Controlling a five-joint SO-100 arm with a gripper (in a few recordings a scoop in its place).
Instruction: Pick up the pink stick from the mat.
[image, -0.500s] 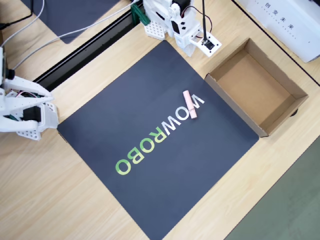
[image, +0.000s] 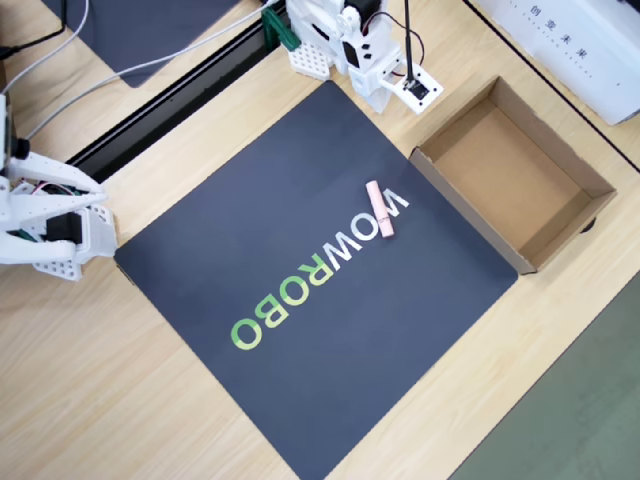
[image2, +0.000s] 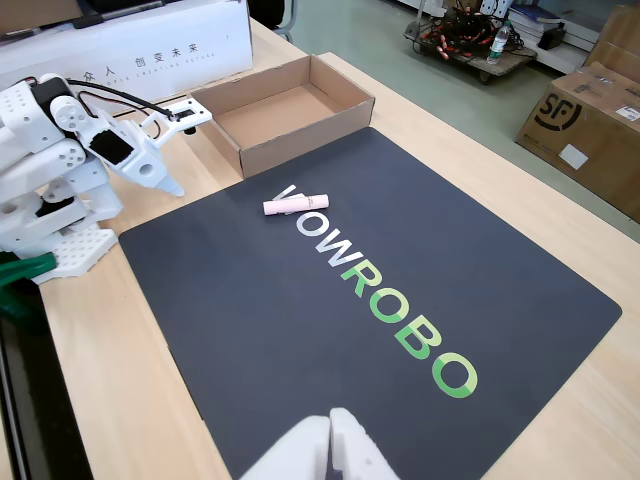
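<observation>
My gripper (image2: 165, 180) rests folded close to my white base, at about 10 o'clock in the fixed view, above the edge of the desk (image2: 110, 330) and just beside the corner of the mat (image2: 300, 340). In the overhead view the gripper (image: 385, 98) sits at about 12 o'clock, near the top corner of the mat (image: 300, 180). Its white fingers look pressed together, with no gap that I can see, and they hold nothing.

The pink stick (image: 380, 209) lies flat on the mat, across the white "W" of the printed word, at about 1 o'clock from the mat's centre in the overhead view. In the fixed view the pink stick (image2: 295, 204) lies almost level, touching the first letter, at about 11 o'clock from the mat's centre. It is well apart from my gripper.

An open cardboard box (image: 560, 160) stands on the desk just beside the mat's right edge in the overhead view, at about 2 o'clock. In the fixed view the cardboard box (image2: 262, 145) is at 12 o'clock, behind the stick. A long white carton (image2: 150, 45) with printed characters lies behind my arm. A brown parcel (image2: 590, 125) stands on the floor at about 2 o'clock.
</observation>
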